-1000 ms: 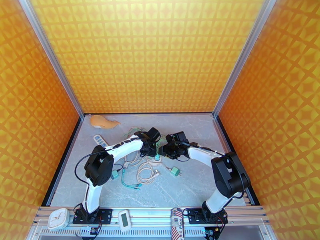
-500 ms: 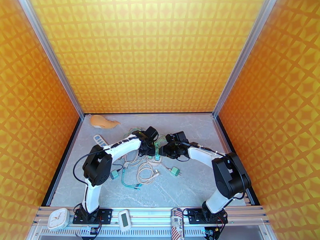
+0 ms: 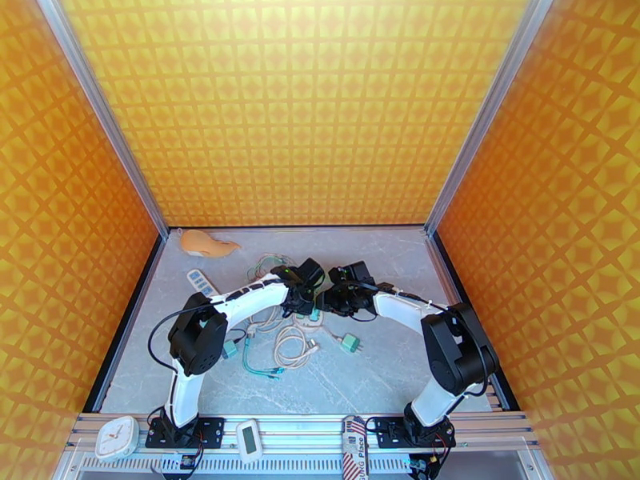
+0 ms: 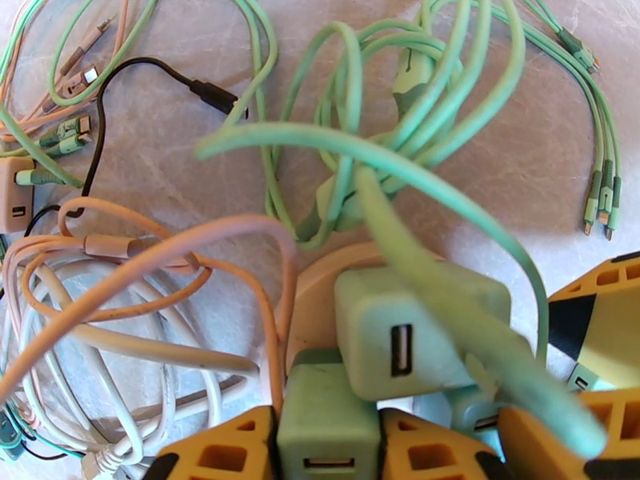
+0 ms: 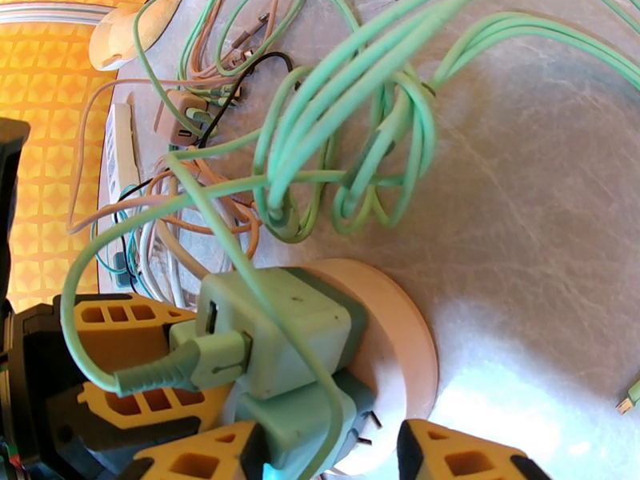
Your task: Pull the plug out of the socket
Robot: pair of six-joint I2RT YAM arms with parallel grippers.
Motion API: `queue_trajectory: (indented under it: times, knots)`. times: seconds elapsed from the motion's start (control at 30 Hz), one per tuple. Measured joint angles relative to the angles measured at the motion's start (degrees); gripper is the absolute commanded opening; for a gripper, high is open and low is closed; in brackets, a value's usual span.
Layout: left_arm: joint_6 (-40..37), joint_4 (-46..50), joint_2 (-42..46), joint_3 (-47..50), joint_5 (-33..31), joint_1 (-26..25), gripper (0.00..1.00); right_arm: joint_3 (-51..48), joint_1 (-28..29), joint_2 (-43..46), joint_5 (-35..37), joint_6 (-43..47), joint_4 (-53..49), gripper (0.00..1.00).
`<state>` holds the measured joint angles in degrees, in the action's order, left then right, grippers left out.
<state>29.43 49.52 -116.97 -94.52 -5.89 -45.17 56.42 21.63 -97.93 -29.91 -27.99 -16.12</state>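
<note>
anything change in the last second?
Little. Left arm's elbow dipped slightly toward the near edge. Left gripper stays shut on the green plug at the socket; right gripper stays beside it. Cables and loose plug unmoved.

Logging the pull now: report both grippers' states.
Left gripper: closed on the green plug.
Right gripper: at the socket; grip cannot be told.

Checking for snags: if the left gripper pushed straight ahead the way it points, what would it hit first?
The left gripper clamps a green plug; straight beyond, the green USB charger on the round socket likely comes first, though depth is unclear.
</note>
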Motion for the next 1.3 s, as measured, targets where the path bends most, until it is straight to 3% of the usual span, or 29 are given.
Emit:
queue_trajectory:
  times: [0.47,0.97,1.17,1.3]
  knots:
    - [1.4,2.8,0.0,-0.9,7.5,4.3,0.18,0.2,0.8,-0.3,0.4,0.2,0.5,0.48]
    - [1.3,11.6,-5.3,-9.9,-0.5,0.2,0.15,0.4,1.0,-0.4,1.0,0.4,0.1,0.48]
    - [1.4,11.5,-5.2,-9.8,-0.3,0.5,0.12,0.4,1.2,-0.3,1.5,0.4,0.1,0.47]
    - [2.1,9.1,-3.5,-7.0,3.4,2.7,0.12,0.3,1.4,-0.3,1.7,0.4,0.2,0.47]
